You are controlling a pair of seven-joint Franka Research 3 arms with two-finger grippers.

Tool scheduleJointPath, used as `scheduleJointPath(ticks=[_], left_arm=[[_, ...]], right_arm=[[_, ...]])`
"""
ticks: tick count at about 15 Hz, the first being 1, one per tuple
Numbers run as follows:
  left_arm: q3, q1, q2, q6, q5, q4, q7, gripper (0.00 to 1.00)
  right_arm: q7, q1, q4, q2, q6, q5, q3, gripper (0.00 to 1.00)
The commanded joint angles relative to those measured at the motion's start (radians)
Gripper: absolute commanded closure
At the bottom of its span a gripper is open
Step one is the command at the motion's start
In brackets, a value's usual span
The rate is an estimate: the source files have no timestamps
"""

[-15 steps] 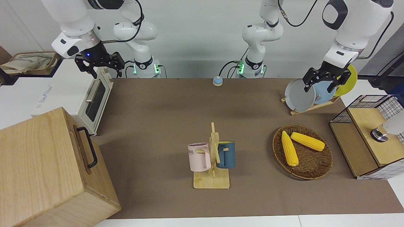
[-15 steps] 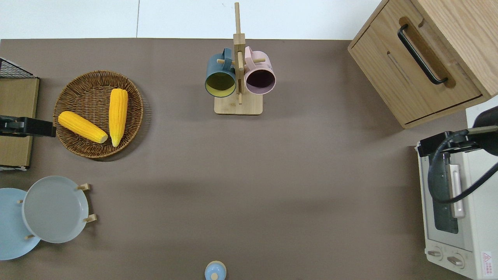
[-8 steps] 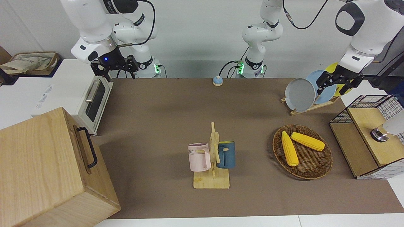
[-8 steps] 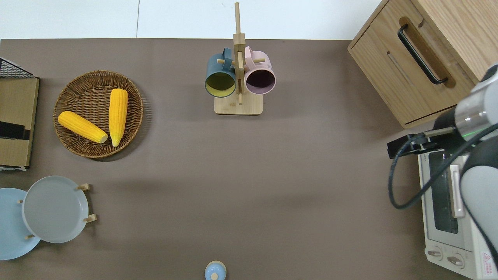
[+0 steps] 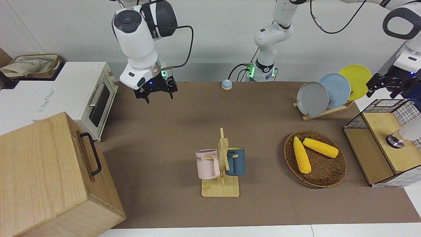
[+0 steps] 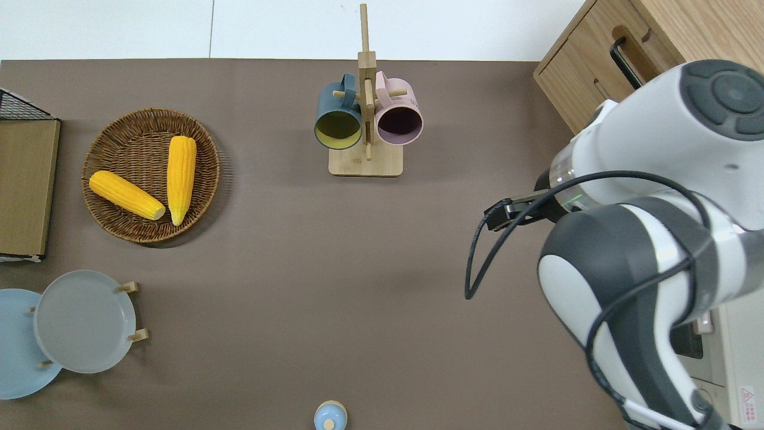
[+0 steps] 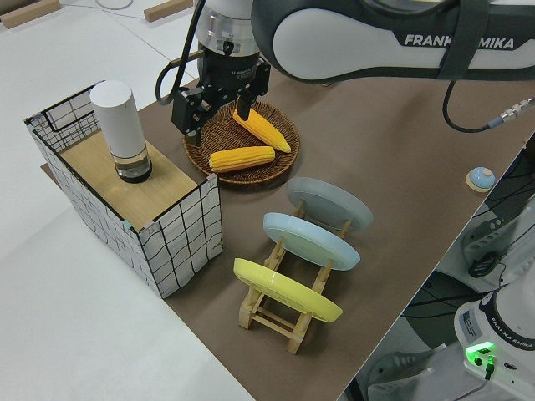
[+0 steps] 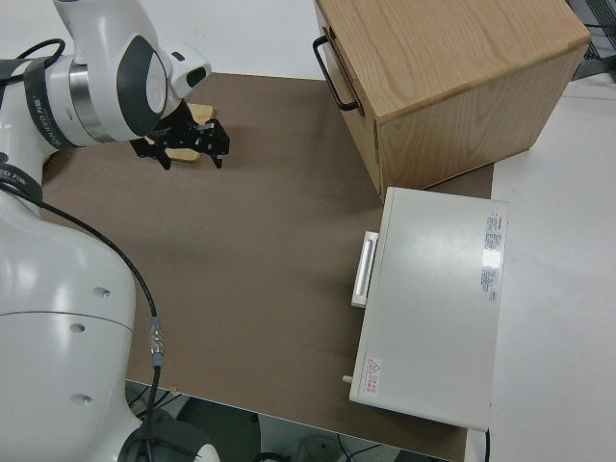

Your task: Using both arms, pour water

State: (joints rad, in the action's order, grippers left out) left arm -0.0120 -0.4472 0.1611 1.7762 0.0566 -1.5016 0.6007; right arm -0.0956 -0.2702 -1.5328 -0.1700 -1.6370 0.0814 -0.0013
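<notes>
Overhead, both grippers hang empty with fingers spread: the right gripper (image 5: 154, 93) at the front view's upper left above bare counter (image 5: 171, 131), the left gripper (image 5: 389, 86) at upper right.

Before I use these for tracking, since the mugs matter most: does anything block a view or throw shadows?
Overhead view: the right arm fills the lower corner, covering most of the toaster oven and part of the wooden cabinet; the mug rack is unblocked. Front view: even light, only soft shadows on the brown mat. Left side view: the left gripper overlaps the basket.
</notes>
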Motion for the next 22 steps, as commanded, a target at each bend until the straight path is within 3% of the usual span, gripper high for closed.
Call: scheduleJointPath(ticks=[1,5,12,17,19,22], left_arm=[[0.013,-0.086,0.034,0.051,0.075,0.037,0.094,0.00],[0.013,-0.131,0.066,0.167,0.161,0.027,0.135,0.00],[0.026,-0.134,0.107,0.540,0.365,-0.084,0.183,0.00],[0.055,-0.123,0.138,0.660,0.449,-0.100,0.192,0.00],[0.067,-0.126,0.156,0.690,0.477,-0.100,0.259,0.00],[0.067,-0.131,0.173,0.707,0.557,-0.100,0.367,0.00]], right_arm=[[-0.010,-0.021,-0.006,-0.049,-0.121,0.050,-0.006,0.009],[-0.012,-0.078,-0.003,-0.135,-0.318,0.051,-0.008,0.009],[0.007,-0.095,0.006,-0.220,-0.564,0.034,-0.006,0.009],[0.025,-0.099,0.014,-0.269,-0.753,-0.034,-0.006,0.017],[0.028,-0.098,0.019,-0.287,-0.800,-0.072,-0.006,0.021],[0.028,-0.098,0.020,-0.292,-0.808,-0.133,-0.006,0.025]])
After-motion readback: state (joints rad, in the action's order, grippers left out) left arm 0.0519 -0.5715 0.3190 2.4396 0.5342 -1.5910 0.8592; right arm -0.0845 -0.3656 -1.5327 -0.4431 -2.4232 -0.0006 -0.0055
